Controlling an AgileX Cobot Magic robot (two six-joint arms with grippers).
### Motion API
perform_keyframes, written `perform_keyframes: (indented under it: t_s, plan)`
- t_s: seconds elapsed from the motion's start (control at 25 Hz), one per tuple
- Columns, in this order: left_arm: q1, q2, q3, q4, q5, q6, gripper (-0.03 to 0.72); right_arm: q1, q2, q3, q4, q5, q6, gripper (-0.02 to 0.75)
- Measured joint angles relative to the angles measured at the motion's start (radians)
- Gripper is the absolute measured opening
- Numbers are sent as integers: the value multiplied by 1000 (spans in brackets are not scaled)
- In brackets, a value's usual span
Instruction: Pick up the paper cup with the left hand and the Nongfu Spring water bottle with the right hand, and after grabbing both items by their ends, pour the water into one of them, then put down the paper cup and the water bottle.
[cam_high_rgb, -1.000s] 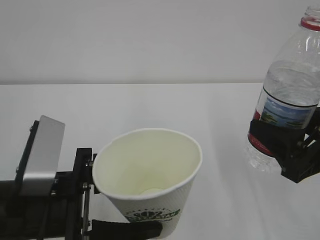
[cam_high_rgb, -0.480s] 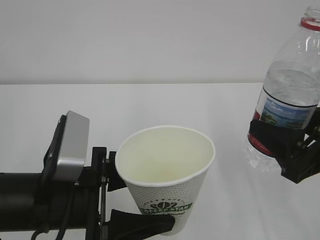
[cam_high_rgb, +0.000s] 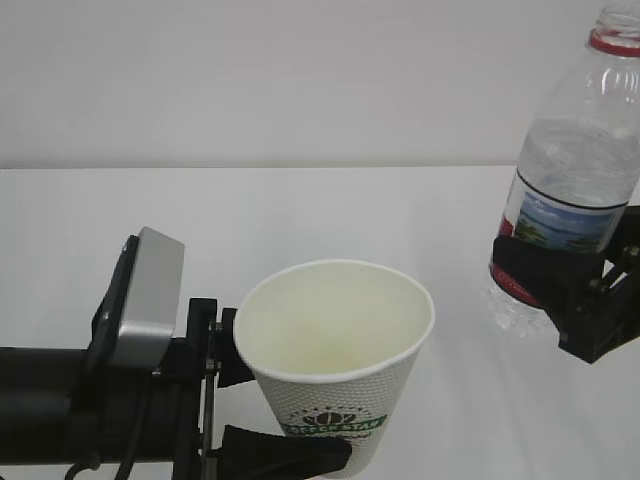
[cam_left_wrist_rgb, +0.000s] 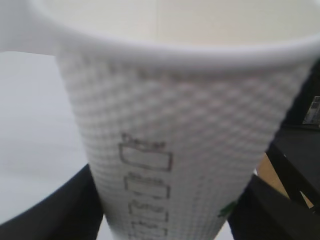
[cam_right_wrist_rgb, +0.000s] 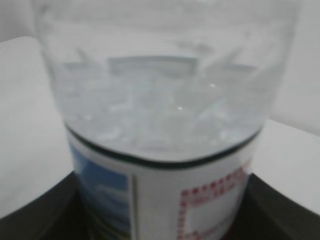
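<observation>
Robot lab or test bench, not home or kitchen. Plain white desk (cam_high_rgb: 330, 210) spreads beneath and beyond both end effectors, bare of household clutter. Blank pale wall (cam_high_rgb: 300, 80) rises behind desk, well beyond end effectors, no decoration, no windows. Black mechanical arm with silver-grey plate (cam_high_rgb: 145, 290) reaches in at left; second black end effector (cam_high_rgb: 575, 295) at right edge. Lighting even and flat. Beyond left end effector, wrist view catches dark frame pieces and tan patch, too blurred to identify.

Black arms; left claw (cam_high_rgb: 285, 400) bears silver-grey plate (cam_high_rgb: 150, 290).
</observation>
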Motion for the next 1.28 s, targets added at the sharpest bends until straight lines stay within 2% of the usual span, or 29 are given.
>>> perform_keyframes:
  t_s: [0.56, 1.0, 1.28]
  plan:
    - [0, 0, -4, 31, -28, -1, 507, 0, 2, -111, -101, 37, 17, 512]
    - [0, 0, -5, 35, -34, -1, 506, 2, 102, -198, -183, 38, 55, 512]
    - [0, 0, -5, 35, -34, -1, 503, 72, 171, -248, -219, 34, 57, 512]
